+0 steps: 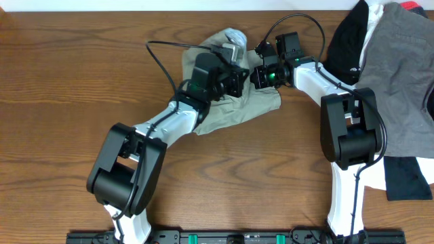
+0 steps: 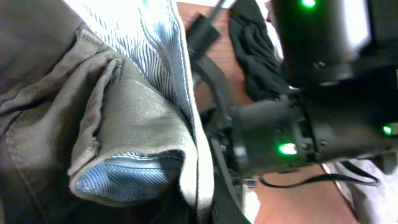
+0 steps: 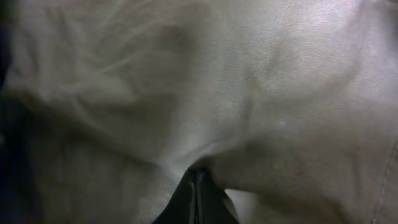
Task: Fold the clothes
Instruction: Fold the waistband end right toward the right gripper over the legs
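Observation:
The khaki-green shorts (image 1: pixel 251 108) lie bunched at the table's middle back, with striped blue-white lining showing. My left gripper (image 1: pixel 234 71) is over the shorts' top part, shut on a fold of the shorts (image 2: pixel 140 118) with lining (image 2: pixel 134 177) beside it. My right gripper (image 1: pixel 259 73) is right next to it on the shorts' right edge. In the right wrist view its fingers (image 3: pixel 198 190) are pressed together on the khaki cloth (image 3: pixel 205 87), which fills the frame.
A pile of grey (image 1: pixel 400 47), black (image 1: pixel 349 37) and white garments lies at the right back. A black piece (image 1: pixel 407 177) lies at the right front. Both arms' cables loop above the shorts. The right arm (image 2: pixel 298 137) fills the left wrist view's right side.

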`<state>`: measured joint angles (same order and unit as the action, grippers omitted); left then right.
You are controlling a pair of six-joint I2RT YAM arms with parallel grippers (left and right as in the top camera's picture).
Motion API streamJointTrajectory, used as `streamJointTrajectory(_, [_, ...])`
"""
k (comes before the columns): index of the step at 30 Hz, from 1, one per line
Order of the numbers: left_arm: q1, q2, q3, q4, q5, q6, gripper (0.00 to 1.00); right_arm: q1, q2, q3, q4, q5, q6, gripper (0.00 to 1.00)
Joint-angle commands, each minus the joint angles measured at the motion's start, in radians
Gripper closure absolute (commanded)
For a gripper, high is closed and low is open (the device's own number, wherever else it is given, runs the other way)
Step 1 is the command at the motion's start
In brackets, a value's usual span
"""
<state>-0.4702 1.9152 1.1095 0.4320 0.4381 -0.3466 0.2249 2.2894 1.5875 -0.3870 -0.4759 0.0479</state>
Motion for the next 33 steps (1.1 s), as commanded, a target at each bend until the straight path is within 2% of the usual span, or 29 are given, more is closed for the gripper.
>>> streamJointTrajectory(1, [-0.035,-0.013,0.035,0.026,0.014,-0.022,0.89,0.017,0.063,-0.051,-0.039,0.037,0.019,0.99])
streamJointTrajectory(2, [-0.04,-0.013,0.035,0.029,0.013,-0.022,0.72,0.017,0.063,-0.051,-0.039,0.034,0.019,0.99])
streamJointTrajectory(3, [-0.041,-0.013,0.035,0.032,0.013,-0.022,0.49,0.016,0.063,-0.051,-0.036,0.026,0.019,0.99])
streamJointTrajectory(4, [-0.041,-0.013,0.035,0.034,0.013,-0.022,0.19,0.015,0.063,-0.051,-0.034,0.015,0.021,0.99])
streamJointTrajectory(5, [-0.037,-0.013,0.035,0.034,0.014,-0.022,0.02,0.013,0.063,-0.051,-0.029,0.008,0.028,0.99])
streamJointTrajectory(16, [0.027,-0.07,0.035,0.034,0.025,-0.064,0.02,-0.042,0.048,-0.045,0.025,-0.111,0.049,0.99])
streamJointTrajectory(22, [0.107,-0.184,0.035,0.025,0.088,-0.101,0.02,-0.123,-0.047,-0.029,0.031,-0.188,0.049,0.99])
streamJointTrajectory(24, [0.149,-0.225,0.035,0.006,0.124,-0.101,0.02,-0.153,-0.095,-0.029,0.027,-0.187,0.049,0.94])
streamJointTrajectory(26, [0.19,-0.262,0.035,-0.039,0.13,-0.1,0.02,-0.182,-0.144,-0.029,0.015,-0.187,0.048,0.79])
streamJointTrajectory(29, [0.258,-0.307,0.035,-0.155,0.13,-0.098,0.02,-0.205,-0.209,-0.029,-0.019,-0.19,0.042,0.67])
streamJointTrajectory(33, [0.311,-0.318,0.034,-0.313,0.131,-0.061,0.02,-0.185,-0.237,-0.029,-0.061,-0.238,-0.021,0.64])
